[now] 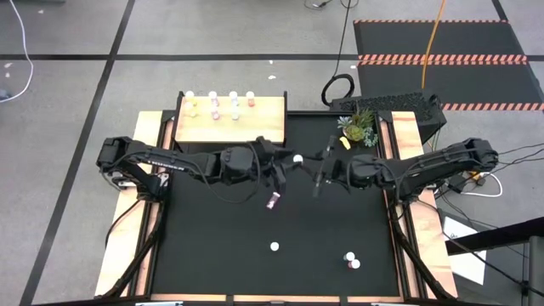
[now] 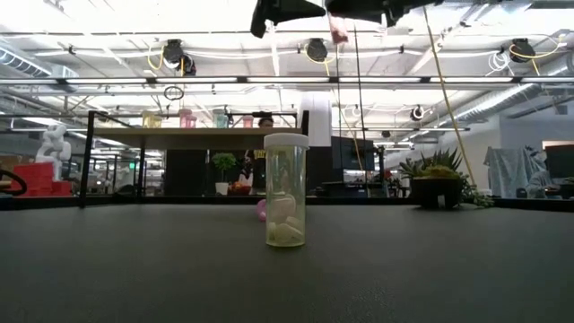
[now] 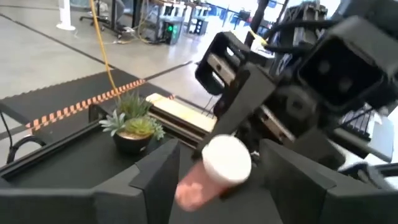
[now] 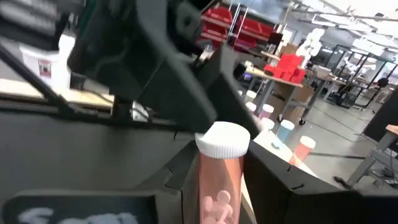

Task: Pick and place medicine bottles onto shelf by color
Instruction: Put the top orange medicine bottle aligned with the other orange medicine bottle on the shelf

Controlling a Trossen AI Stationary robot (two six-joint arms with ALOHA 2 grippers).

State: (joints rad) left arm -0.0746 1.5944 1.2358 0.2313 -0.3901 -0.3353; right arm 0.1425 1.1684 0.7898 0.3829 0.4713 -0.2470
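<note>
At the high view's centre, the right gripper [image 4: 214, 186] clasps an upright pink white-capped bottle [image 4: 219, 177] between the left gripper's [image 3: 214, 180] part-open fingers.

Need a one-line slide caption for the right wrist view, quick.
Right claw grips a white-capped pink medicine bottle as the left claw meets it, wooden shelf behind.

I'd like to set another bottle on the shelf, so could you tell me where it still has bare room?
The shelf is bare along its front half and right end. Its back edge is crowded: a row of medicine bottles runs from the left corner past the middle.
</note>
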